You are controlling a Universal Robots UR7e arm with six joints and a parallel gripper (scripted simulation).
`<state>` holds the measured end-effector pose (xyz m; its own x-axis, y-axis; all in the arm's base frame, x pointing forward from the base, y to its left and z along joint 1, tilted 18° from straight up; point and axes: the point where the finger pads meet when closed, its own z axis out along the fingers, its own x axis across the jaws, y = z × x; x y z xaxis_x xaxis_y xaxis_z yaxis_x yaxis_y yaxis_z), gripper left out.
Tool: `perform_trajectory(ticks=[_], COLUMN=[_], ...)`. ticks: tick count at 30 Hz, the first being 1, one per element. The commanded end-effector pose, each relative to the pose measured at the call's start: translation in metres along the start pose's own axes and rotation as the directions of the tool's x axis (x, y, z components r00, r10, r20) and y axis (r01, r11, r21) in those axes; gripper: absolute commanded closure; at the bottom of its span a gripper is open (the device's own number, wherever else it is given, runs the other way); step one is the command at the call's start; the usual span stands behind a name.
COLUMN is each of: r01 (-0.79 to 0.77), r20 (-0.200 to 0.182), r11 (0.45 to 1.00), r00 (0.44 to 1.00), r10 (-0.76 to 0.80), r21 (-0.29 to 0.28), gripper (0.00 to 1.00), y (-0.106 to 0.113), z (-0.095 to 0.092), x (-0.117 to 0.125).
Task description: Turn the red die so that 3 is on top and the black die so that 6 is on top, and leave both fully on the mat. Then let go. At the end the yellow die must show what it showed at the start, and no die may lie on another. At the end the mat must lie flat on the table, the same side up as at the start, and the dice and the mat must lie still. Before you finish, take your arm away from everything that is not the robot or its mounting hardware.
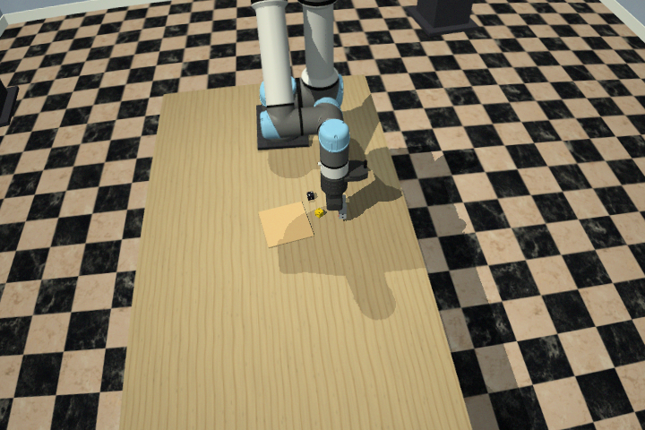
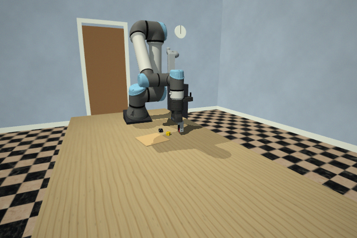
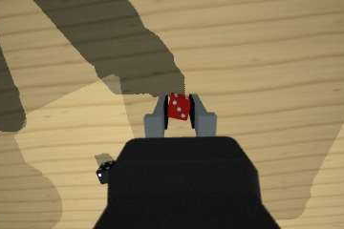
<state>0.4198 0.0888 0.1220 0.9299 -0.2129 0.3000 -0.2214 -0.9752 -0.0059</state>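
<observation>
In the wrist view the gripper's point(image 3: 180, 111) black body covers most of the black die point(image 3: 103, 172). The red die point(image 2: 179, 130) is a sliver between the fingers from outside. The yellow die's point(image 1: 319, 213) pips are too small to read.
</observation>
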Motion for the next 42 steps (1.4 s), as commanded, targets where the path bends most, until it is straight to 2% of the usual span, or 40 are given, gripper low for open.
perform_trajectory(ticks=[1, 8, 13, 31, 36, 42], r01=[0.001, 0.001, 0.001, 0.001, 0.003, 0.007], r20=[-0.006, -0.006, -0.006, -0.006, -0.001, 0.007], r11=[1.0, 1.0, 1.0, 1.0, 1.0, 1.0], r00=[1.0, 1.0, 1.0, 1.0, 1.0, 1.0], r10=[-0.001, -0.001, -0.001, -0.001, -0.003, -0.007], r21=[0.0, 0.0, 0.0, 0.0, -0.001, -0.001], gripper=[0.6, 0.6, 0.6, 0.6, 0.6, 0.6], y=[-0.001, -0.001, -0.001, 0.002, 0.017, 0.052], z=[-0.033, -0.068, -0.075, -0.078, -0.078, -0.078], x=[0.003, 0.002, 0.002, 0.002, 0.003, 0.002])
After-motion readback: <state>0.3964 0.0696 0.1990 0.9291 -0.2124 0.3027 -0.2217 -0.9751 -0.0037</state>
